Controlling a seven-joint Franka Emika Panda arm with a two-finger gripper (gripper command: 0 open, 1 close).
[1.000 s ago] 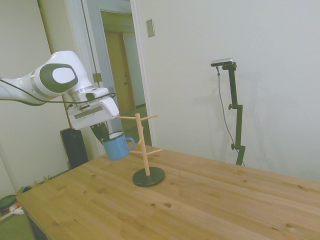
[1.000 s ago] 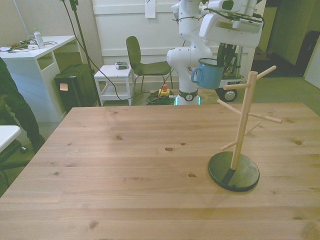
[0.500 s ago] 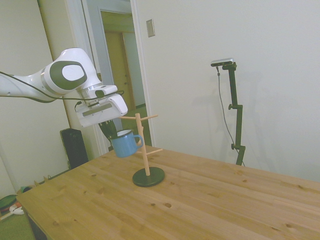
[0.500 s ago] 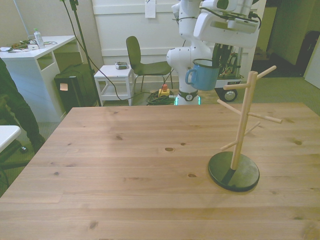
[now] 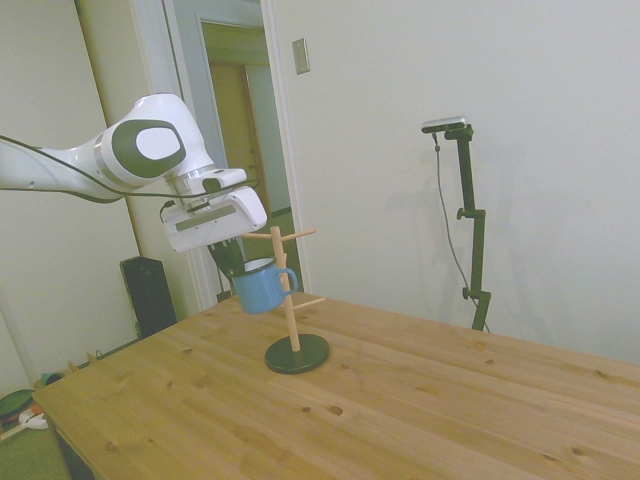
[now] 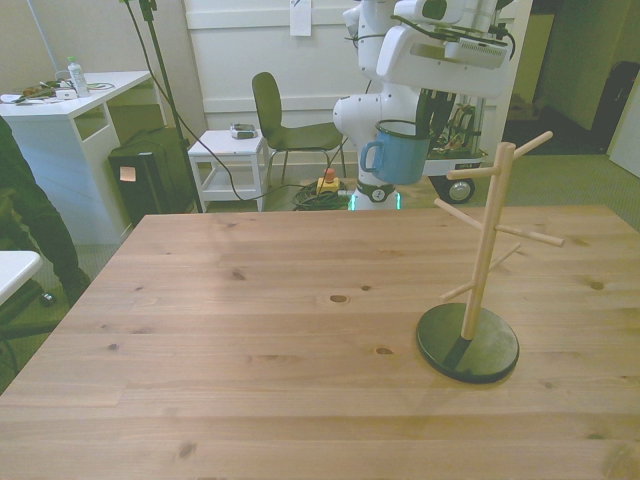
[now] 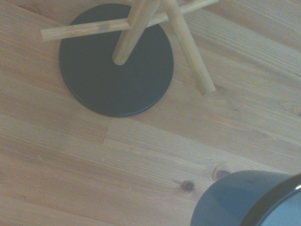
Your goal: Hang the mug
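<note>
Up in the air, the mug hangs from the gripper, whose dark fingers are closed on its rim — one seems to reach down inside the cup. The mug sits upright, slightly tilted, well above the worktop and touching nothing else. In the front view its loop handle points to the front view's left, away from the wooden mug tree; in the side view the handle overlaps the tree's post, though the front view shows the two apart. The tree stands on a round black base toward the front view's right side of the worktop, with bare pegs angling upward from its post. From the wrist camera, the black base and crossing pegs lie below, and the mug's blue wall with its dark rim fills one corner. A person's dark sleeve shows at the front view's left edge, beside a white desk.
</note>
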